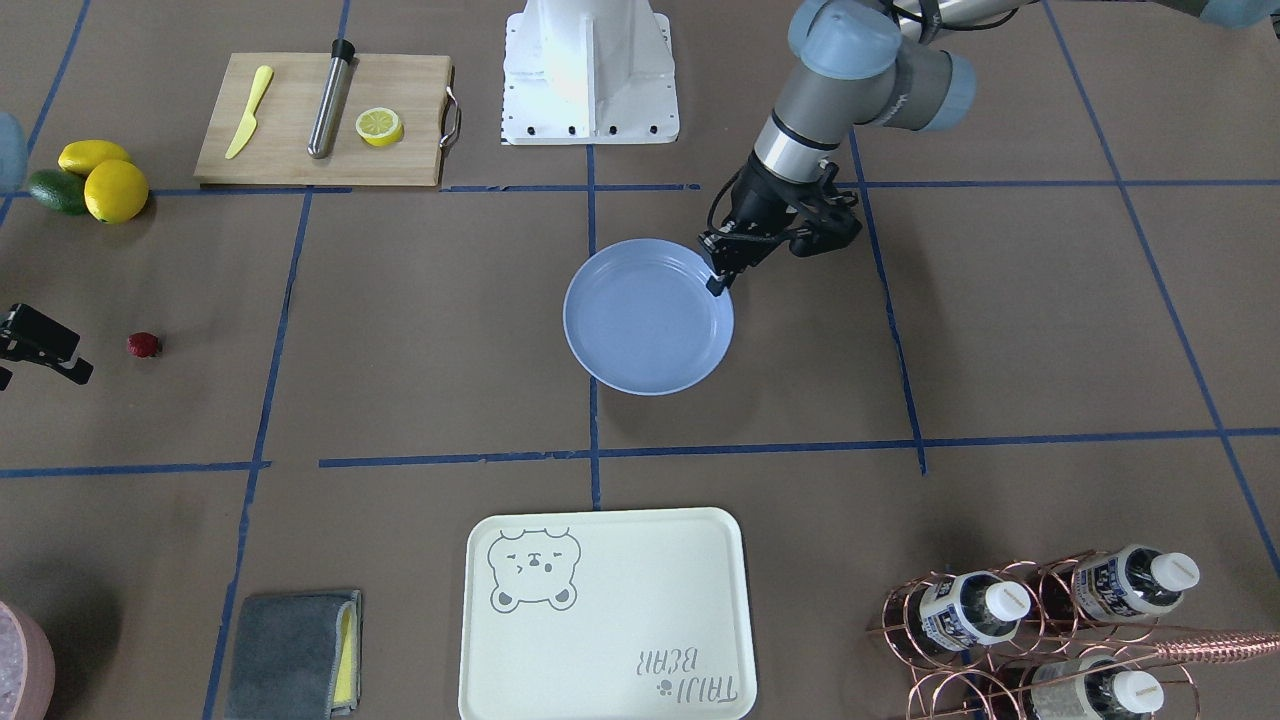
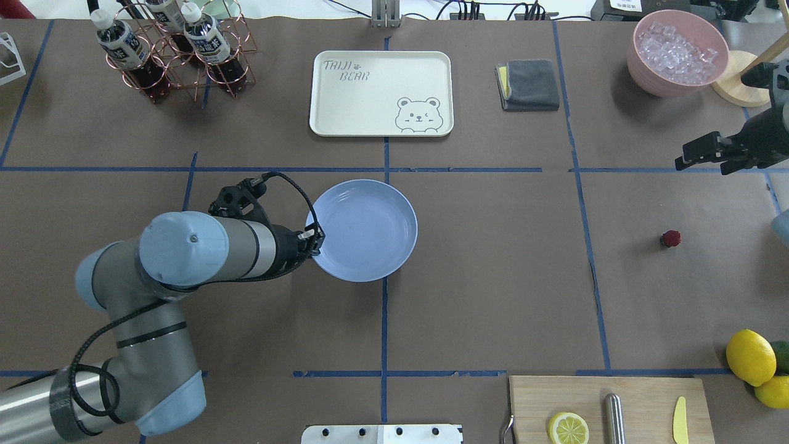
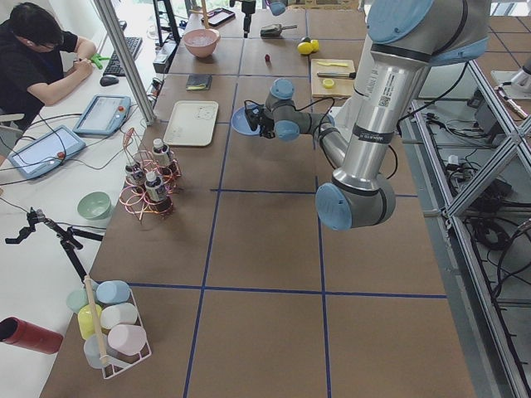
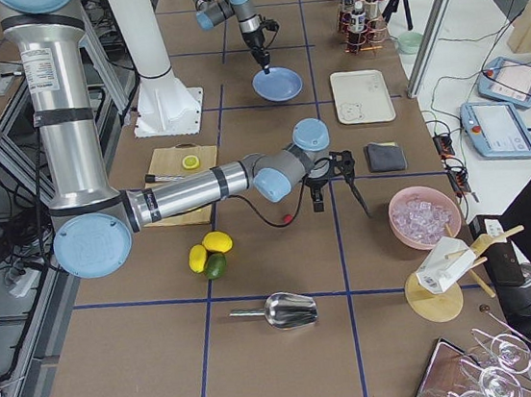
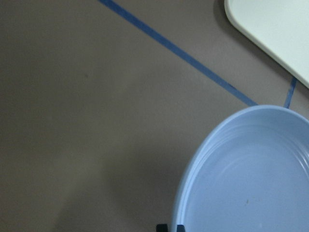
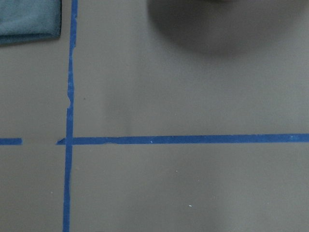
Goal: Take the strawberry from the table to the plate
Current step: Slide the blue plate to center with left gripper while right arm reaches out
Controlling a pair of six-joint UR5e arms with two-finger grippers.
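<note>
The strawberry (image 1: 143,345) (image 2: 670,238), small and dark red, lies on the brown-paper table (image 1: 420,330) far out on my right side. My right gripper (image 1: 40,375) (image 2: 703,163) hovers open a short way from it, toward the far edge, with nothing between its fingers. The light blue plate (image 1: 640,320) (image 2: 363,228) is held empty above the table's middle. My left gripper (image 1: 718,285) (image 2: 317,237) is shut on the plate's rim on the left side. In the left wrist view only the tips show, at the plate (image 5: 251,183) edge.
Two lemons and an avocado (image 1: 90,180) lie near the strawberry. A cutting board (image 1: 325,120) carries a knife, a steel rod and a lemon half. A bear tray (image 1: 605,615), a grey cloth (image 1: 290,655), a bottle rack (image 1: 1040,630) and an ice bowl (image 2: 678,52) line the far edge.
</note>
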